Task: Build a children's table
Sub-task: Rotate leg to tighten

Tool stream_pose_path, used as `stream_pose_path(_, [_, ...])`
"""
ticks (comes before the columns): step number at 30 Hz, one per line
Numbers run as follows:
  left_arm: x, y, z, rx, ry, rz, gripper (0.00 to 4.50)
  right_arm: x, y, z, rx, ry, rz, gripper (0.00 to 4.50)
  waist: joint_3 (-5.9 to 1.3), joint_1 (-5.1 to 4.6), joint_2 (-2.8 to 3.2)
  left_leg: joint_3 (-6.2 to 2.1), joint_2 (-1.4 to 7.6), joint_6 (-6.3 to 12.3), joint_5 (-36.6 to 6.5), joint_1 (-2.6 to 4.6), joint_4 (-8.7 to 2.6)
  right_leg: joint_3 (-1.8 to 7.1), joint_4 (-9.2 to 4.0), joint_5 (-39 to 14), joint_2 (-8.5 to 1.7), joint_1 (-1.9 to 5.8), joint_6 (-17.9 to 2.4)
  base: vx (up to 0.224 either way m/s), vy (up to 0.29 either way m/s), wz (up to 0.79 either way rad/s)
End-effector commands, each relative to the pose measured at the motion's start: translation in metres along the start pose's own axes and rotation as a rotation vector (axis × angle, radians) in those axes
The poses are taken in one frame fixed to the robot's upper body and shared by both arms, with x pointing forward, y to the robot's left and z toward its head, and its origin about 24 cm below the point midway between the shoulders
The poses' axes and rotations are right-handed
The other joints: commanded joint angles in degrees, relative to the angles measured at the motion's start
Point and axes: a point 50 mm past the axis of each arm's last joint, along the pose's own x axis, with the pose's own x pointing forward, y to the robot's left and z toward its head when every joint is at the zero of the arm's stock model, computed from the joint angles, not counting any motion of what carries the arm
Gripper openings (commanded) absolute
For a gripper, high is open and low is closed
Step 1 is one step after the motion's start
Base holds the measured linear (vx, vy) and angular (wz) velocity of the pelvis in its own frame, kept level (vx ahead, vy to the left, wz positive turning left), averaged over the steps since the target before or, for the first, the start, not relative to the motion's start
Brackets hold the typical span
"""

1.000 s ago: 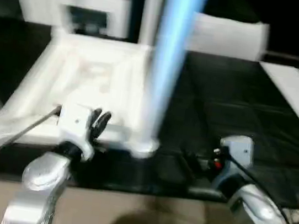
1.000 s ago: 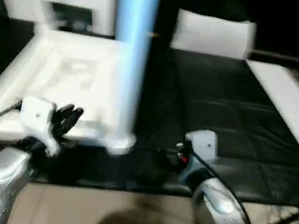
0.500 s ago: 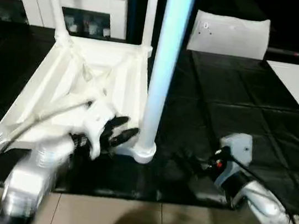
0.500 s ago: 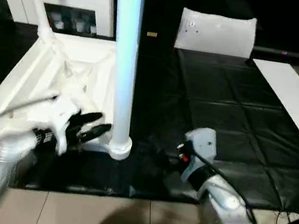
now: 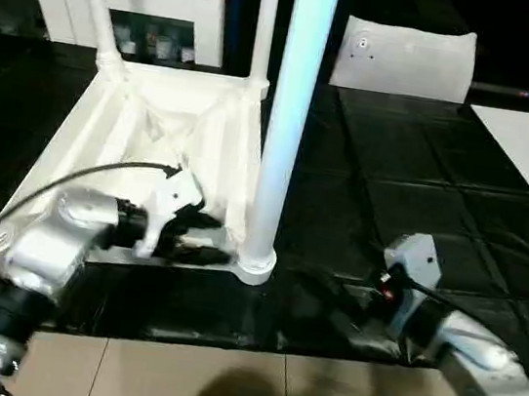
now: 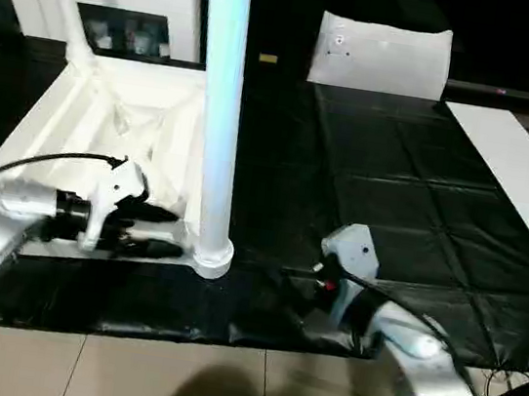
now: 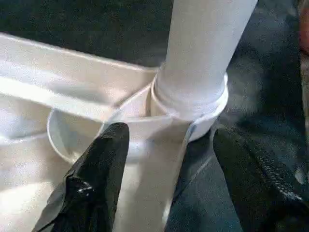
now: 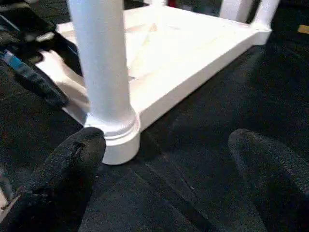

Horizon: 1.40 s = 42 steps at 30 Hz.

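Legs (image 5: 291, 113) cut off at frame top. Tabletop (image 5: 146, 132) upside down on black mat (image 5: 413, 189). Left gripper (image 5: 202, 237) and right gripper (image 6: 306, 288): jaws spread, empty. White cabinet (image 5: 163, 7) behind.

The tabletop (image 5: 136, 131) is white, its legs (image 5: 291, 113) white too — the nearest looks pale blue. The mat (image 5: 423, 191) is black with a square grid, the floor (image 5: 218, 389) beige, and the gripper fingers (image 7: 94, 188) black.
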Motion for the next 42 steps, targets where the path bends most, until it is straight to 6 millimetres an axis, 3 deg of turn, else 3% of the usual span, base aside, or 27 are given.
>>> stream_pose_path(1, [-0.001,0.005,-0.001,0.033,0.028,0.018,2.85,0.001,0.000,0.000,-0.012,0.001,0.018,4.50,-2.29,-0.02,0.28,-0.72,3.58,2.04,-7.3,-0.04,-5.26,2.80,-4.27,-3.9,-4.86,2.32,-13.9,0.000,0.000,0.00])
stream_pose_path(4, [-0.001,0.008,-0.003,0.037,0.035,0.020,2.57,0.001,0.000,-0.001,-0.017,0.006,0.027,4.50,-2.36,0.09,0.31,-0.44,3.79,1.54,-7.2,0.07,-5.29,2.85,-4.22,-3.9,-4.93,2.15,-14.0,0.000,0.000,0.00])
stream_pose_path(5, [-0.002,0.009,-0.003,0.037,0.038,0.022,2.41,0.002,0.001,-0.001,-0.017,0.006,0.031,4.50,-2.41,0.02,-0.59,-0.29,3.85,1.76,-6.6,0.01,-5.26,2.86,-4.17,-2.8,-4.86,2.18,-14.0,0.000,0.000,0.00])
stream_pose_path(6, [-0.003,0.011,-0.005,0.035,0.043,0.023,2.33,0.002,0.001,-0.001,-0.019,0.007,0.037,4.50,-2.37,0.26,0.03,-0.32,3.83,1.81,-6.4,0.07,-5.30,2.82,-4.10,-3.1,-4.94,2.09,-14.0,0.000,0.000,0.00])
stream_pose_path(7, [-0.003,0.011,-0.005,0.035,0.043,0.023,2.33,0.002,0.001,-0.001,-0.019,0.007,0.037,4.50,-2.45,0.23,0.06,-0.26,3.91,1.77,-6.0,0.18,-5.20,2.87,-4.03,-2.2,-4.99,2.02,-14.3,0.000,0.000,0.00])
stream_pose_path(9, [-0.004,0.013,-0.008,0.031,0.065,-0.001,2.10,0.003,0.002,-0.002,-0.020,0.011,0.048,4.50,-2.32,0.18,-0.35,-0.20,3.98,1.82,-5.7,0.12,-5.33,2.84,-3.97,-0.9,-4.92,2.01,-14.6,0.000,0.000,0.00])
stream_pose_path(11, [-0.005,0.014,-0.012,0.031,0.084,-0.016,1.96,0.004,0.003,-0.002,-0.026,0.015,0.059,4.50,-2.22,0.23,-0.14,-0.18,3.91,1.67,-6.4,0.17,-5.37,2.83,-4.09,-2.0,-4.97,1.94,-14.5,0.000,0.000,0.00])
stream_pose_path(22, [-0.008,0.019,-0.014,0.052,0.124,-0.037,1.05,0.004,0.005,-0.003,-0.029,0.020,0.083,4.50,-1.92,0.43,-0.47,-0.06,4.16,0.87,-8.7,0.12,-5.70,2.99,-4.42,-5.5,-5.23,1.86,-14.1,0.000,0.000,0.00])
stream_pose_path(29, [-0.008,0.019,-0.012,0.058,0.114,-0.062,0.37,0.005,0.004,-0.003,-0.036,0.023,0.086,4.50,-1.89,0.39,-0.25,0.02,4.37,0.02,-9.7,0.18,-5.89,3.01,-4.48,-6.3,-5.24,1.69,-13.8,0.000,0.000,0.00])
stream_pose_path(34, [-0.005,0.017,-0.005,0.103,0.080,-0.093,0.04,0.010,0.002,0.003,-0.043,0.006,0.123,4.50,-2.31,0.15,-0.36,0.11,4.22,1.18,-5.3,-0.19,-5.47,2.94,-3.74,1.0,-5.16,2.03,-14.8,0.000,0.000,0.00])
stream_pose_path(37, [0.000,0.010,0.002,0.191,0.067,-0.164,0.04,0.015,0.002,0.010,-0.051,-0.009,0.225,4.50,-2.76,0.08,-0.39,0.37,4.06,3.82,-0.6,-0.31,-4.81,2.86,-3.01,9.3,-5.05,2.15,-16.7,0.000,0.000,0.00])
stream_pose_path(42, [0.008,0.000,0.008,0.294,0.073,-0.260,0.01,0.022,0.001,0.016,-0.054,-0.035,0.361,4.32,-2.89,0.73,-0.52,0.53,4.23,5.68,0.7,-0.16,-4.57,2.68,-2.65,11.7,-5.15,2.11,-17.9,0.000,0.000,0.00])
